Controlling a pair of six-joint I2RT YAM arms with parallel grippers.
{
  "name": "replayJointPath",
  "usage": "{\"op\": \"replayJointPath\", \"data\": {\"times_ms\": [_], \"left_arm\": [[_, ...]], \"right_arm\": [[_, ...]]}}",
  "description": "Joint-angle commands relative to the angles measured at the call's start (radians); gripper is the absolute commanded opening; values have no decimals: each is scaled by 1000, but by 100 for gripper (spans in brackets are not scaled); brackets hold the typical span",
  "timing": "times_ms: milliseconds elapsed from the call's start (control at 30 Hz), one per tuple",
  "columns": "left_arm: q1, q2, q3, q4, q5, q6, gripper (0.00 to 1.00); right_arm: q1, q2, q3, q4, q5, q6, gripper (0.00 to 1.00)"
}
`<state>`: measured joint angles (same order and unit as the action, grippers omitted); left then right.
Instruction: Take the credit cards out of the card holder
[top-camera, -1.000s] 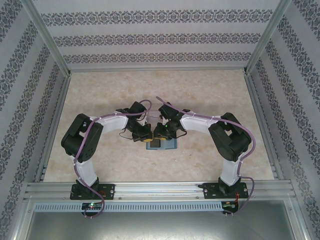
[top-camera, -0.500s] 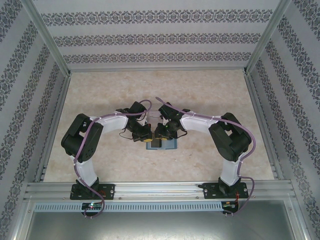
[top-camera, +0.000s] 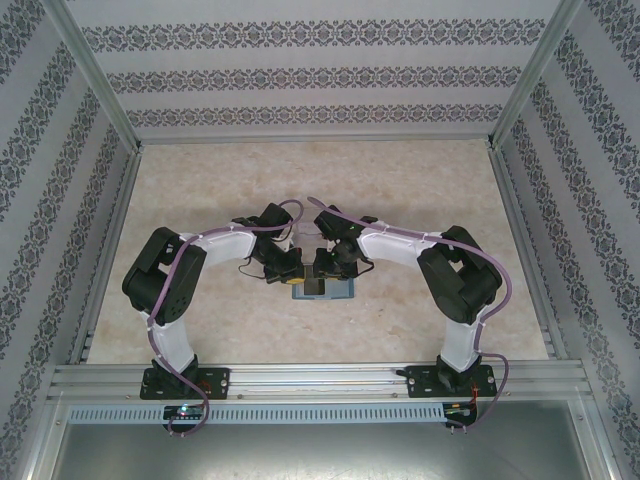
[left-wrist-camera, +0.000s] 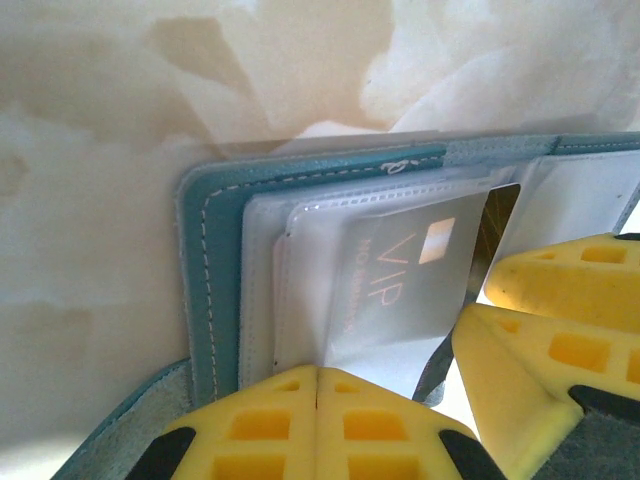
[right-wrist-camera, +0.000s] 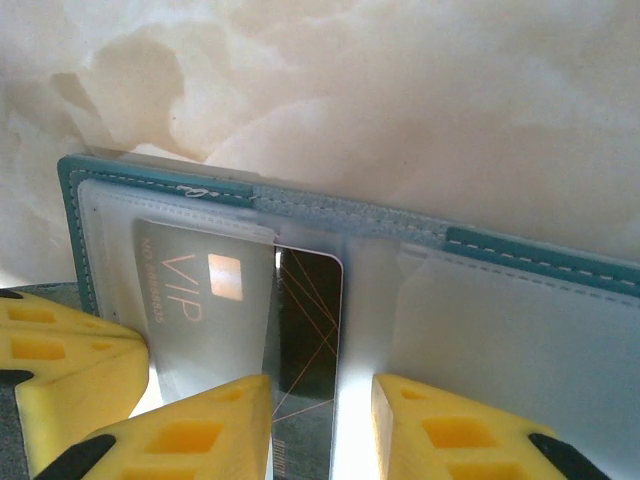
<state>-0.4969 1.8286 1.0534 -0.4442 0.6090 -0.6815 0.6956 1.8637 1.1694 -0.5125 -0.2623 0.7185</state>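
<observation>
The teal card holder (top-camera: 336, 291) lies open on the marble table, between the two wrists. In the left wrist view its stitched edge (left-wrist-camera: 215, 270) frames clear pockets holding a pale VIP credit card (left-wrist-camera: 400, 280). My left gripper (left-wrist-camera: 318, 385) is shut, its tips pressed on the near edge of that half. In the right wrist view the VIP card (right-wrist-camera: 190, 290) partly overlaps a dark credit card (right-wrist-camera: 310, 320) that sticks out of its pocket towards the fold. My right gripper (right-wrist-camera: 322, 420) stands open astride the dark card, with a gap at the right finger. From above, the left gripper (top-camera: 290, 272) and right gripper (top-camera: 322, 268) nearly touch.
A faint clear plastic tray (top-camera: 306, 236) sits just behind the grippers. Patterned walls and aluminium posts (top-camera: 512, 150) fence the table on three sides, and a rail (top-camera: 320, 375) runs along the near edge. Open marble (top-camera: 320, 180) stretches behind the arms.
The right wrist has edged slightly back and left over the holder. The left arm and the holder have stayed put.
</observation>
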Motion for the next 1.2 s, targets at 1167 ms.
{"op": "replayJointPath", "data": {"times_ms": [1167], "left_arm": [[-9, 2, 24, -73, 4, 4, 2]], "right_arm": [[-20, -1, -58, 57, -95, 24, 30]]}}
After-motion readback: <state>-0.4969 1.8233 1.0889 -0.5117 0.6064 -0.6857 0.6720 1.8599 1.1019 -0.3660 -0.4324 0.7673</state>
